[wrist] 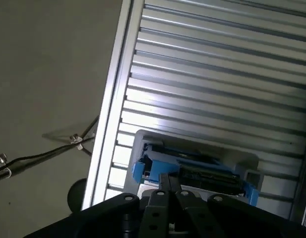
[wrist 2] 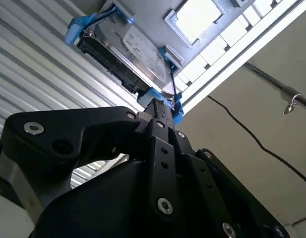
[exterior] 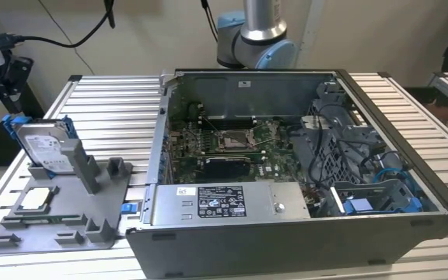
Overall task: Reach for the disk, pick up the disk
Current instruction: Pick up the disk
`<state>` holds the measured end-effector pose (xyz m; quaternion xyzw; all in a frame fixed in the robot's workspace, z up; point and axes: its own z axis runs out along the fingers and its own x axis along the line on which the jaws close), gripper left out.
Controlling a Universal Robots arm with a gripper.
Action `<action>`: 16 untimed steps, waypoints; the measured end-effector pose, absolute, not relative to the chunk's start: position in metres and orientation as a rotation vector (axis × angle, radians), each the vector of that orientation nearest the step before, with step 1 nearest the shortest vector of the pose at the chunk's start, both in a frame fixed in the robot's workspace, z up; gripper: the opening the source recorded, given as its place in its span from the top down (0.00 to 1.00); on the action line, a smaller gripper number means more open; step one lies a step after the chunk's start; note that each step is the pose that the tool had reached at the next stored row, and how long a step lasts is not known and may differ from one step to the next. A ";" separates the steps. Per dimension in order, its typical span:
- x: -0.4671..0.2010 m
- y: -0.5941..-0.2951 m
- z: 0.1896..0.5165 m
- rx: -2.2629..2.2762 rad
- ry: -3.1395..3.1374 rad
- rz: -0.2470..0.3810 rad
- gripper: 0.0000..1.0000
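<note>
The disk point(exterior: 46, 146) stands on edge in a slot of the grey fixture point(exterior: 60, 230) at the exterior view's left. It is silver-grey with a white label, framed by a blue bracket point(exterior: 10, 125). My black gripper point(exterior: 9, 106) hangs just above the disk's top corner, at the bracket's edge. In the second wrist view the gripper point(wrist 2: 161, 105) tip meets the blue bracket at one end of the disk point(wrist 2: 138, 54). In the first wrist view the gripper point(wrist: 170, 187) sits right over the disk point(wrist: 202, 173).
An open computer case point(exterior: 286, 175) with motherboard, cables and a blue caddy point(exterior: 364, 205) fills the ribbed metal table's point(exterior: 107, 111) middle. A small square silver chip point(exterior: 37, 199) lies on the fixture in front of the disk. The arm's base point(exterior: 255, 41) stands behind the case.
</note>
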<state>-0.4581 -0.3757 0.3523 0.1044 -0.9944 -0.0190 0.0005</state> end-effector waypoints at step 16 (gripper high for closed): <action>-0.458 -0.376 0.352 0.656 -3.071 -0.059 1.00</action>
